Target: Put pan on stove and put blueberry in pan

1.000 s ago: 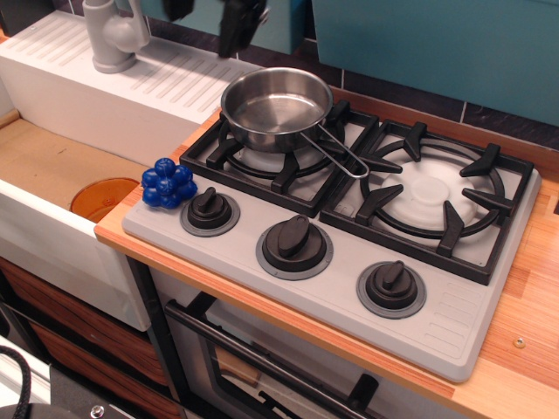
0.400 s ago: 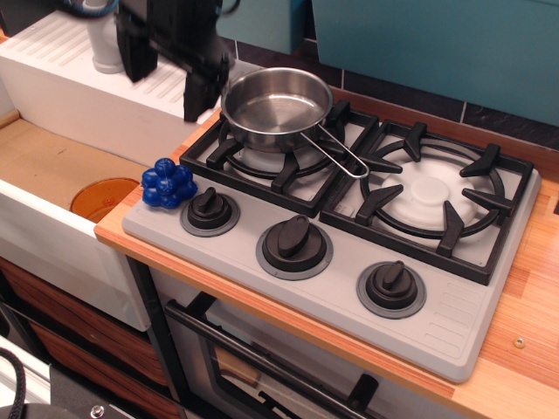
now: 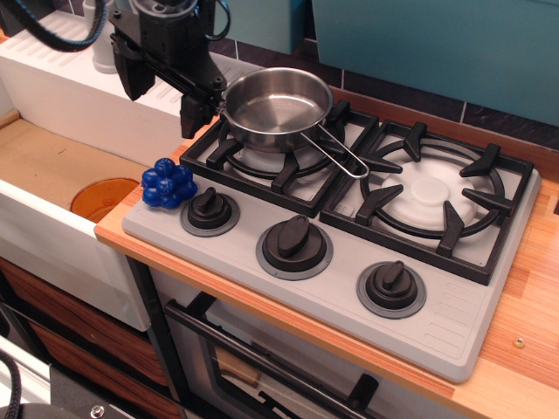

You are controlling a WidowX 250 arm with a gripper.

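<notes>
Knobs come first from the near edge: 3 black ones on grey rings along the front of the grey toy cooktop, which carries 2 black six-pronged burner grates. Just left of the leftmost knob, at the cooktop's front-left corner, sits the small glossy dark-blue cluster of berry-like balls, touching nothing but the surface and not yet picked up. Farther back, the small round shiny stainless-steel saucepan rests on the left grate, its wire loop handle pointing toward the right burner; that half of the task looks done. Farthest, the black gripper hangs above and behind the blueberry cluster, fingers spread apart and empty. Grasping the cluster and dropping it in the pan remain.
</notes>
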